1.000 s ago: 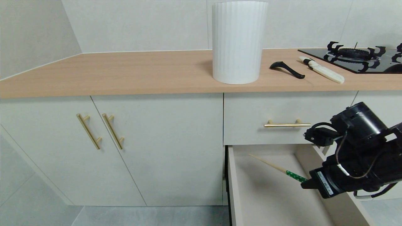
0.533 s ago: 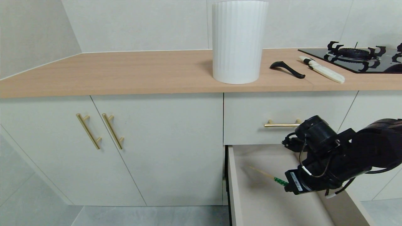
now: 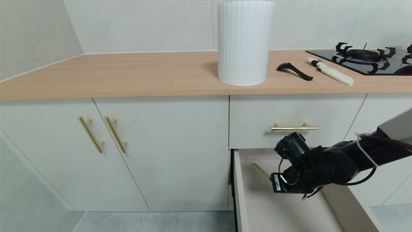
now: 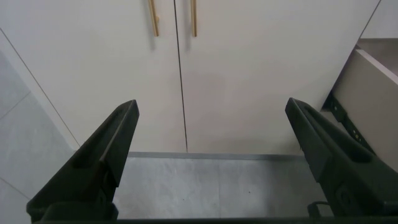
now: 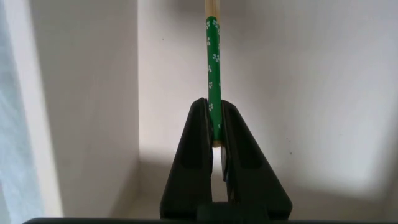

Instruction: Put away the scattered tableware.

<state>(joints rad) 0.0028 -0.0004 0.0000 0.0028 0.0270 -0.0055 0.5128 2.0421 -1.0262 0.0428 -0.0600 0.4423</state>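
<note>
My right gripper (image 3: 273,179) (image 5: 214,127) reaches down into the open lower drawer (image 3: 240,190), shut on the green patterned end of a wooden chopstick (image 5: 213,68). The chopstick's bare wooden tip (image 3: 260,170) pokes out toward the drawer's back left. On the counter lie a black-handled utensil (image 3: 294,71) and a white knife (image 3: 329,72). My left gripper (image 4: 211,155) hangs open in front of the cabinet doors, held level, with nothing between its fingers.
A tall white ribbed container (image 3: 244,42) stands on the wooden counter (image 3: 128,74). A gas hob (image 3: 367,59) sits at the far right. A shut upper drawer with a gold handle (image 3: 294,128) is right above the open one. Two cabinet doors (image 3: 106,133) stand shut to the left.
My right arm has moved left and down into the drawer, carrying the chopstick deeper toward the drawer floor. The counter items have not moved.
</note>
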